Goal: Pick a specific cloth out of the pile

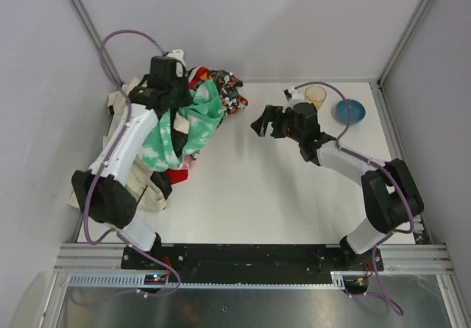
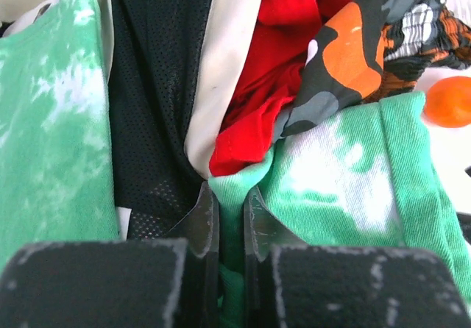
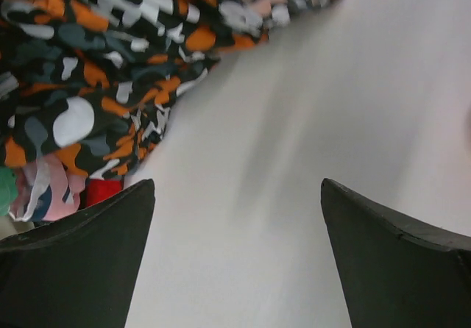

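Observation:
The pile [image 1: 151, 184] of mixed garments lies at the table's left. The red cloth [image 2: 280, 63] sits in it between a black mesh garment [image 2: 154, 107] and the black cloth with orange and white print [image 2: 353, 56]. A strip of the red cloth shows in the top view [image 1: 196, 80]. My left gripper [image 1: 185, 93] is shut on a fold of the mint-green-and-white cloth [image 2: 353, 173] just below the red cloth's edge; its jaws show in the left wrist view [image 2: 230, 190]. My right gripper [image 1: 266, 126] is open and empty over bare table right of the pile [image 3: 237, 188]. The printed cloth [image 3: 96, 63] and a bit of red [image 3: 103, 190] lie to its left.
An orange cup [image 1: 316, 95] and a blue bowl [image 1: 349, 111] stand at the back right of the table. The cup also shows in the left wrist view [image 2: 449, 101]. Enclosure walls close in the left, back and right sides.

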You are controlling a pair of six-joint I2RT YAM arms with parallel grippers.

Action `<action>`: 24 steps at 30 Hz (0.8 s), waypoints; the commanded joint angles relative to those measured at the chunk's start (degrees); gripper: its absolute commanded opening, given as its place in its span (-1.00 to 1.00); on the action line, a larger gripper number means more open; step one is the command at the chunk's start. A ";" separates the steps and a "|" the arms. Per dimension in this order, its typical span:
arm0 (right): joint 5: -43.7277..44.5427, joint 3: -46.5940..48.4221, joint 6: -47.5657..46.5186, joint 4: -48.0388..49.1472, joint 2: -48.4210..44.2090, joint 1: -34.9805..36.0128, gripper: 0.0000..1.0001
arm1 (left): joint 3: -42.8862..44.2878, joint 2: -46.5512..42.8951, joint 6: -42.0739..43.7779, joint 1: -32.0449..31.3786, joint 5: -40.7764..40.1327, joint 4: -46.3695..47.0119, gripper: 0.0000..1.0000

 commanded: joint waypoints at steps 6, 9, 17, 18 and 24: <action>-0.60 9.86 -0.71 2.10 6.36 4.45 0.99 | -9.08 -5.98 -2.91 10.07 19.53 5.31 -0.30; 0.95 9.94 -1.35 0.69 5.84 4.78 0.99 | -12.31 -5.36 -3.42 11.29 18.92 5.52 -0.08; 1.51 10.53 -1.96 0.57 4.79 5.50 0.99 | -21.10 -8.67 -8.01 19.14 16.43 7.22 -0.10; 1.62 11.08 -2.05 0.36 5.06 5.70 0.99 | -22.04 -9.12 -8.48 19.90 15.53 7.37 -0.16; 2.43 15.92 -4.07 -1.92 8.14 7.43 0.99 | -26.50 -10.41 -10.92 24.61 12.50 8.08 -0.50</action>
